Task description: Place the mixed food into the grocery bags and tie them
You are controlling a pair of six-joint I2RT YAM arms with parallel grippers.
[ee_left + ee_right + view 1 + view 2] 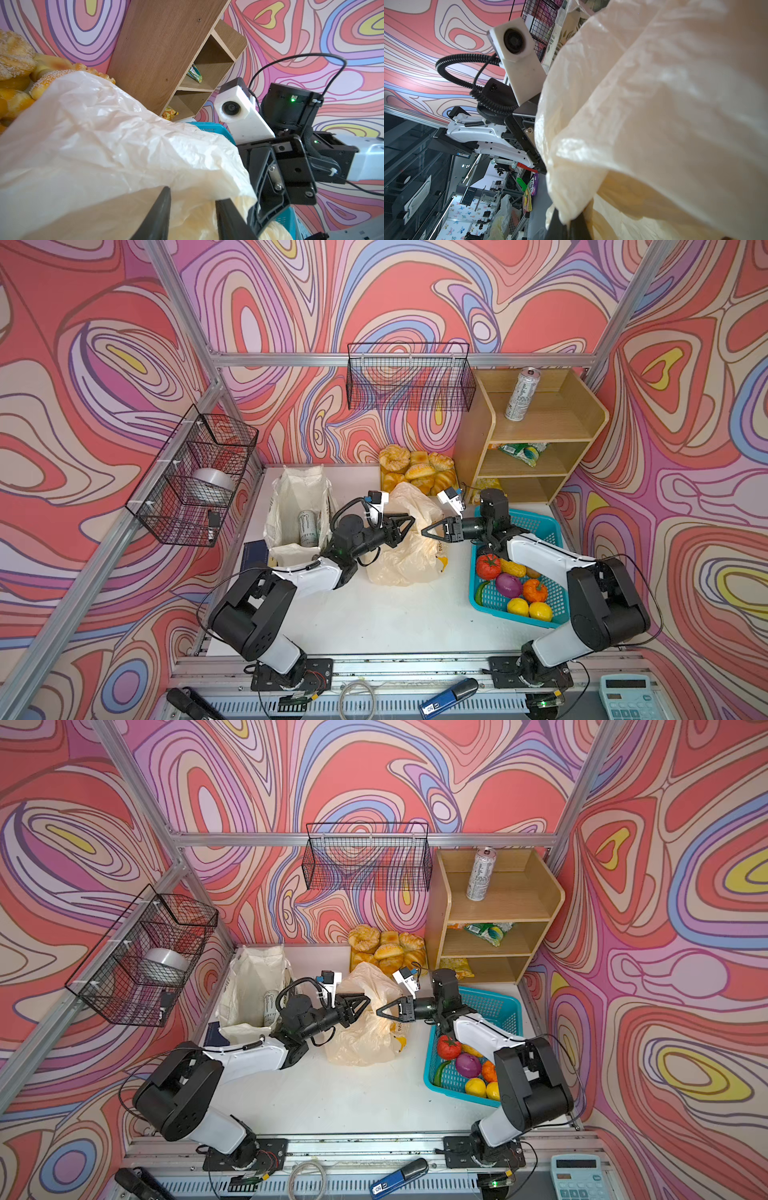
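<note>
Centrally, right gripper (424,531) is pinching the bag (403,568) rim; left gripper (193,194) is gaping, probably needing the opposite rim.

The plastic bag (104,135) looks crinkled and glossy, the wooden shelf (162,52) matt.

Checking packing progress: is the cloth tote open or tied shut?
Open. In both top views the cloth tote gapes upward, untied, and a drink can shows inside it.
</note>
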